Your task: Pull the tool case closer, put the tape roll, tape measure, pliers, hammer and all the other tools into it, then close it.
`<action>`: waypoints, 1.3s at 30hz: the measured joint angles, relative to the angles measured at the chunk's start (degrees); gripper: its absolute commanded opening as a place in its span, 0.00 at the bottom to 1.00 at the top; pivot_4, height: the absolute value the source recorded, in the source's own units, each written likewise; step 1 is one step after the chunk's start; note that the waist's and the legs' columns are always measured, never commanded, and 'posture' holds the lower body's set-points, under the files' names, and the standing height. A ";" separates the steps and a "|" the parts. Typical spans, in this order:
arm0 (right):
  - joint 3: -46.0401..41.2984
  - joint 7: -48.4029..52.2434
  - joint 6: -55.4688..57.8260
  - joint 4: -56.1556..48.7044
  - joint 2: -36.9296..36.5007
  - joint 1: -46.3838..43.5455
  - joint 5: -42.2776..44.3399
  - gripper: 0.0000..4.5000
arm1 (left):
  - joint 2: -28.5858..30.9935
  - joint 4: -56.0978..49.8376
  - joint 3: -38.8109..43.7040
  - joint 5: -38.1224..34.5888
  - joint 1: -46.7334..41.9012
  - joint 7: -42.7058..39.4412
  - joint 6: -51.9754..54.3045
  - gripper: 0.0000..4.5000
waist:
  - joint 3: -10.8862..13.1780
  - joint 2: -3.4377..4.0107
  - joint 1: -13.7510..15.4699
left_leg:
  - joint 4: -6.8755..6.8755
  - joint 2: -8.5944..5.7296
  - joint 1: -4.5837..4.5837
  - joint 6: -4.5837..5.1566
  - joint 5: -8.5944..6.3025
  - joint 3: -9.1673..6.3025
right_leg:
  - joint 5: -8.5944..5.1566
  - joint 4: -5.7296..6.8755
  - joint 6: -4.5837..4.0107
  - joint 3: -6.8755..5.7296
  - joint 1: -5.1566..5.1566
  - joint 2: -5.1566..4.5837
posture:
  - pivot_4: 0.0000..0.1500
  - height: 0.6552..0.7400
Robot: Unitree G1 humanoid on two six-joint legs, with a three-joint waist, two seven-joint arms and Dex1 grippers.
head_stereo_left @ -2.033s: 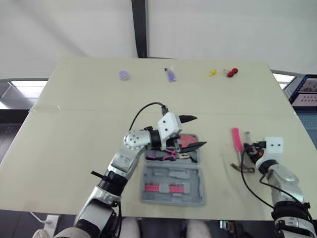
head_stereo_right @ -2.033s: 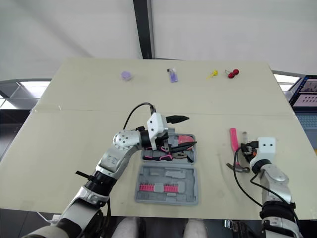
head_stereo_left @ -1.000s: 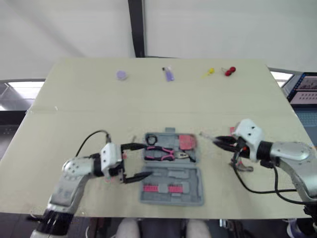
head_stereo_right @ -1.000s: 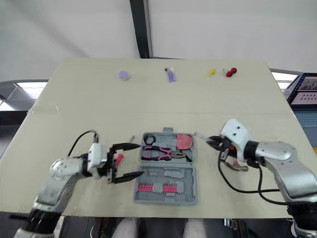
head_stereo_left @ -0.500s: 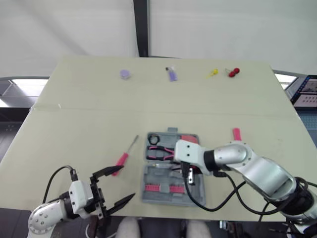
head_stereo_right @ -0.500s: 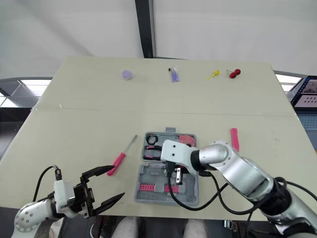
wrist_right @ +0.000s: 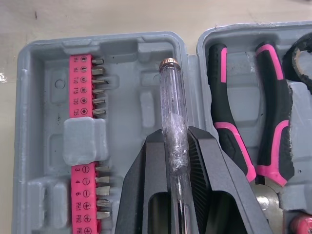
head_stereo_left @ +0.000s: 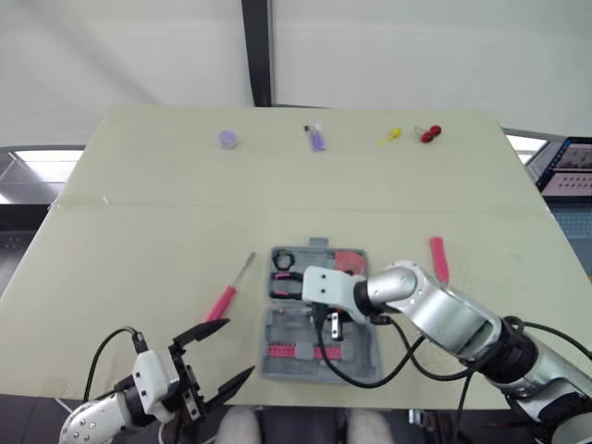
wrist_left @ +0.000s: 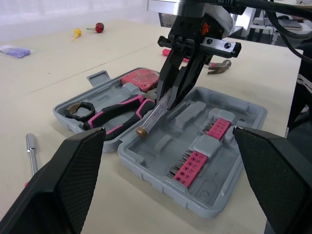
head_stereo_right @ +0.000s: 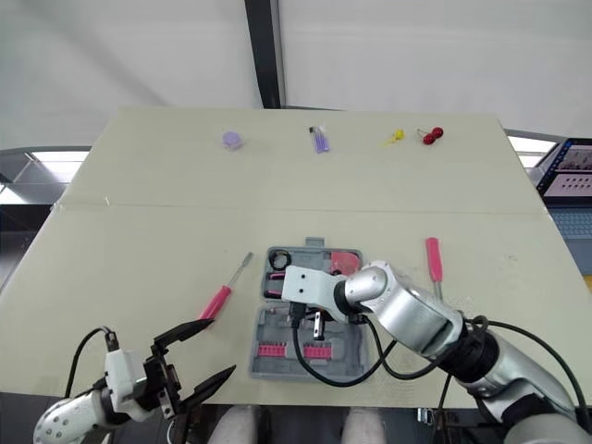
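Two seconds had swapped the arms — the left gripper (head_stereo_left: 240,348) had backed off to the table's near edge, fingers apart, while the right gripper (wrist_right: 175,136), clamped on the clear screwdriver (wrist_right: 171,97), hung over the front half of the open tool case (wrist_right: 146,105), seemingly ready to release.

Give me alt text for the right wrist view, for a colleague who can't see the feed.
The right tool grips a clear-handled screwdriver over the open grey tool case. Pink bit strips sit in one half; black-and-pink pliers lie in the other.
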 measured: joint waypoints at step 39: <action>2.63 1.20 -1.40 4.00 3.91 -0.05 -5.13 0.01 | 0.07 1.89 -0.59 2.30 -2.44 4.73 -0.37 1.00 | 0.00 0.00 -0.01 | -0.01 0.00 0.00 0.00 0.00 0.00 | 0.00 0.00 0.00 0.00 -0.01 0.00 | 1.00 1.00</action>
